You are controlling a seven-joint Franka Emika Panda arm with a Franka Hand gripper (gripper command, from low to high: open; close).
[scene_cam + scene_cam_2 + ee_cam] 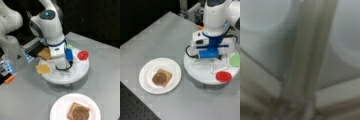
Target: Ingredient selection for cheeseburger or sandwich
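Grey metal table (25, 100), dark room behind; the gripper (216, 65) hangs over the round white tray (75, 75), jaw state unclear, flat toast with round patty (161, 77) on a plate (147, 82) nearby

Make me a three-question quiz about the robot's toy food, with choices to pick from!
1. Where is the brown patty?
A. on toast on the paper plate
B. on the round tray
C. on the bare table

2. What colour is the disc at the tray's edge?
A. blue
B. red
C. black

3. Where is the hand?
A. over the paper plate
B. down over the round tray
C. off the table

Answers:
1. A: in both front views it lies on the toast square on the paper plate.
2. B: it shows red in both.
3. B: it hangs low over the tray.
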